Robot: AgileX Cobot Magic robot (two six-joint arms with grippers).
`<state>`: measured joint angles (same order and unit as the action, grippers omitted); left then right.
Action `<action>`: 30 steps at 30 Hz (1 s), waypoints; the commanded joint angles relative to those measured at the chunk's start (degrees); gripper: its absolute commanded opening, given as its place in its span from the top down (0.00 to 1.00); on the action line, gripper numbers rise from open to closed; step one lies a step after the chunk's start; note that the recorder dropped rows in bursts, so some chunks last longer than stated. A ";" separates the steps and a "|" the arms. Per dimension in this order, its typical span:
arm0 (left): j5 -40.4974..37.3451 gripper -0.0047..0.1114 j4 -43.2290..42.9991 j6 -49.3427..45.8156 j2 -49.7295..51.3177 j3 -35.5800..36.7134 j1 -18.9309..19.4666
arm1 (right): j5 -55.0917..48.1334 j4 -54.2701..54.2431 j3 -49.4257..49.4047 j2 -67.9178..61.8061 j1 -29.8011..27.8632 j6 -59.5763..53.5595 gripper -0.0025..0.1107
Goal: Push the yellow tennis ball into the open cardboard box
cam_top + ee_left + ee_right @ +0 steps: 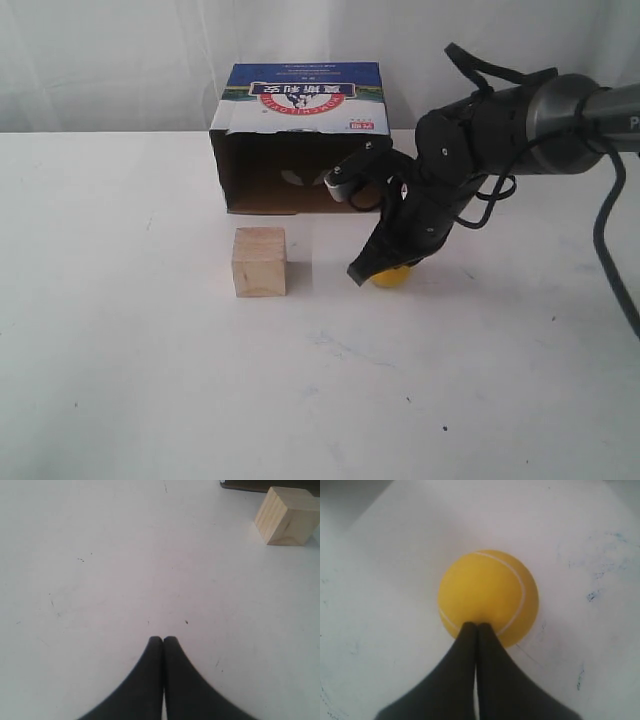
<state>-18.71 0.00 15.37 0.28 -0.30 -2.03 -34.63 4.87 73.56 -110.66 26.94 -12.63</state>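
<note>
The yellow tennis ball (394, 278) lies on the white table in front of the open cardboard box (292, 95), a little right of the opening, and is mostly hidden by my right arm. The box lies on its side at the back centre, its dark opening facing the front. My right gripper (360, 271) is shut and empty, angled down over the ball. In the right wrist view its tips (477, 626) rest against the near side of the ball (487, 590). My left gripper (163, 640) is shut on nothing above bare table and is out of the exterior view.
A pale wooden cube (260, 262) stands in front of the box, left of the ball; the same cube (287, 516) shows in the left wrist view. The white table (150, 380) stretches wide at the front and left. A white curtain hangs behind.
</note>
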 commanded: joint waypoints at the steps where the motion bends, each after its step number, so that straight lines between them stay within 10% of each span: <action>1: -1.92 0.96 0.00 -0.26 -0.28 0.30 -0.34 | 0.32 0.02 1.30 -1.47 0.12 -0.45 0.98; 30: -1.92 0.96 0.00 -0.26 -0.28 0.30 -0.34 | -1.70 -2.76 1.05 -0.02 1.70 -1.78 0.98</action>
<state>-18.71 0.00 15.37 0.28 -0.30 -2.03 -41.15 3.17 75.59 -109.14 28.50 -13.33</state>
